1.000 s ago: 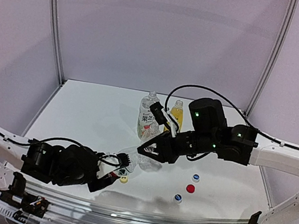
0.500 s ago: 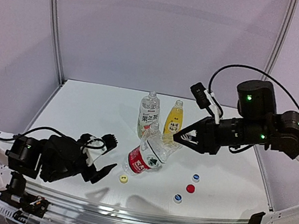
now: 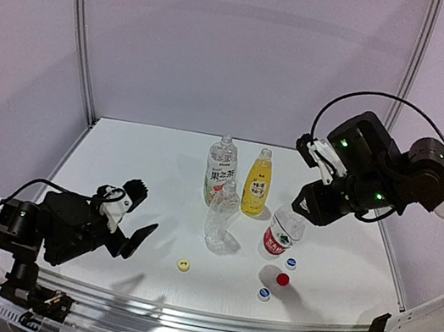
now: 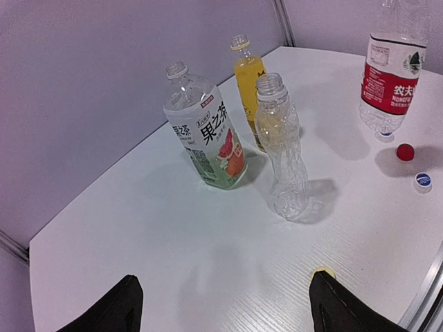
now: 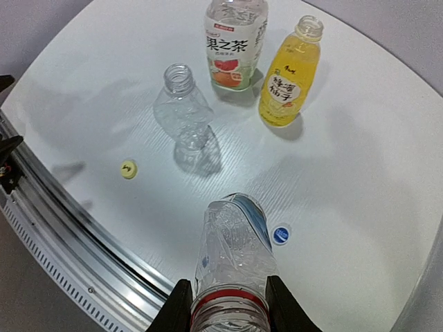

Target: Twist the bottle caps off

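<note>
My right gripper (image 3: pixel 305 208) (image 5: pixel 228 312) is shut on the bare neck of the red-label bottle (image 3: pixel 280 233) (image 5: pixel 233 252) (image 4: pixel 392 77). The bottle hangs nearly upright, right of the middle, its base close to the table. The fruit-label bottle (image 3: pixel 220 170) (image 4: pixel 205 135), the yellow bottle (image 3: pixel 257 182) (image 4: pixel 248 75) and the plain clear bottle (image 3: pixel 219 214) (image 4: pixel 283 149) stand uncapped. A red cap (image 3: pixel 283 278) (image 4: pixel 405 151), two blue-and-white caps (image 3: pixel 291 264) (image 3: pixel 264 293) and a yellow cap (image 3: pixel 184 265) (image 5: pixel 128 169) lie loose. My left gripper (image 3: pixel 132 217) (image 4: pixel 225 306) is open and empty at the front left.
The metal rail (image 3: pixel 202 328) runs along the table's near edge. Grey walls with upright posts (image 3: pixel 87 30) close the back and sides. My right arm's black cable (image 3: pixel 363 96) loops above the wrist.
My right arm has carried the red-label bottle from the middle to the right and turned it upright. My left gripper has let go, opened and drawn back to the front left.
</note>
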`<act>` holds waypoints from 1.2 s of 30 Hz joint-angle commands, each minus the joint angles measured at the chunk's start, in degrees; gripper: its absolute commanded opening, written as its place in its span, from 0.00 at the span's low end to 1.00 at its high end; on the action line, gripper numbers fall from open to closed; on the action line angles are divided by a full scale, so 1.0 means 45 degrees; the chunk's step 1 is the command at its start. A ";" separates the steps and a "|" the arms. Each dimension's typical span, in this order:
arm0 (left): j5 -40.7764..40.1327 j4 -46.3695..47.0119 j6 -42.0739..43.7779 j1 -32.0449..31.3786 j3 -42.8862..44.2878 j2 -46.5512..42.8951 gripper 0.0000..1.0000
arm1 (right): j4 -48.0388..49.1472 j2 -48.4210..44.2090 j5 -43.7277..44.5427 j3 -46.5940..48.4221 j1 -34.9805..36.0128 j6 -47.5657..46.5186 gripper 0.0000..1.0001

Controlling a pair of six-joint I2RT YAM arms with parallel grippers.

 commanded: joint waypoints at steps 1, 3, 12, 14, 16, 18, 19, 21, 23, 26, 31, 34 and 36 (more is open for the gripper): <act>-0.0107 0.0192 0.0081 0.0067 -0.0067 0.0268 0.81 | -0.1124 0.1278 0.1266 0.1412 -0.0477 -0.0263 0.00; -0.0127 0.0144 0.0071 0.0033 0.0008 0.0429 0.81 | -0.1092 0.1803 0.0796 0.1774 -0.0942 -0.0490 0.00; -0.0118 0.0131 0.0074 -0.0011 -0.0019 0.0398 0.81 | 0.0006 0.2774 -0.1908 0.1435 -0.2970 -0.1538 0.00; -0.0088 0.0131 0.0071 -0.0001 0.0000 0.0427 0.81 | 0.0220 0.2957 -0.2502 0.1378 -0.3359 -0.1718 0.01; -0.0088 0.0140 0.0071 -0.0011 0.0000 0.0451 0.81 | 0.0330 0.3176 -0.2838 0.1484 -0.3597 -0.1847 0.01; -0.0073 0.0114 0.0062 -0.0011 0.0017 0.0495 0.81 | 0.0339 0.3457 -0.2993 0.1628 -0.3744 -0.1965 0.01; -0.0044 0.0094 0.0058 -0.0011 0.0019 0.0527 0.81 | 0.0337 0.3601 -0.3111 0.1708 -0.3807 -0.2010 0.01; 0.0007 0.0091 0.0033 -0.0011 0.0029 0.0552 0.81 | 0.0281 0.3922 -0.3196 0.1798 -0.3925 -0.2102 0.03; 0.0004 0.0092 0.0018 -0.0011 0.0039 0.0587 0.81 | 0.0257 0.4220 -0.3189 0.1825 -0.4004 -0.2172 0.03; 0.0009 0.0041 -0.0002 -0.0011 0.0082 0.0632 0.81 | 0.0252 0.4634 -0.3501 0.1811 -0.4077 -0.2248 0.04; 0.0023 -0.0028 -0.0021 -0.0011 0.0106 0.0603 0.81 | 0.0492 0.4799 -0.3724 0.1681 -0.4081 -0.2248 0.08; 0.0049 -0.0045 -0.0046 -0.0030 0.0098 0.0612 0.81 | 0.0575 0.4838 -0.3713 0.1626 -0.4086 -0.2224 0.15; 0.0067 -0.0045 -0.0064 -0.0031 0.0098 0.0605 0.81 | 0.0633 0.4848 -0.3653 0.1583 -0.4088 -0.2215 0.19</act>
